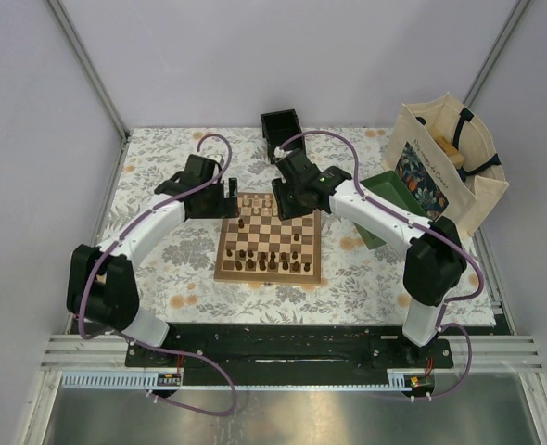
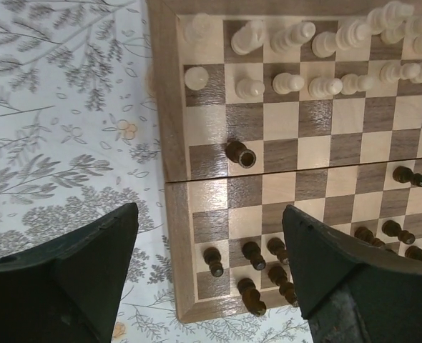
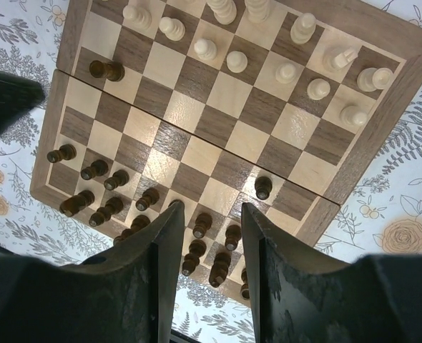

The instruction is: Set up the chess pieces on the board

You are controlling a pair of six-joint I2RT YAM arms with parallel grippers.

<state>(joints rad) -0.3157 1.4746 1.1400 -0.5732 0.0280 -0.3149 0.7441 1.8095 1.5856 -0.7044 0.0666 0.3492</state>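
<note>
The board (image 1: 222,269) lies in the middle of the floral cloth. Cream pieces (image 1: 272,208) fill its two far rows and dark pieces (image 1: 272,263) stand along its near rows. One dark piece (image 2: 240,153) stands alone near the board's left edge; it also shows in the right wrist view (image 3: 106,69). Another dark pawn (image 3: 263,187) stands forward of its row. My left gripper (image 1: 229,193) hovers at the board's far left corner, open and empty (image 2: 209,211). My right gripper (image 1: 287,200) hovers over the far rows, open and empty (image 3: 212,209).
A small black box (image 1: 281,133) stands behind the board. A green tray (image 1: 396,199) lies right of the board under the right arm. A tote bag (image 1: 445,162) stands at the far right. Metal posts frame the table.
</note>
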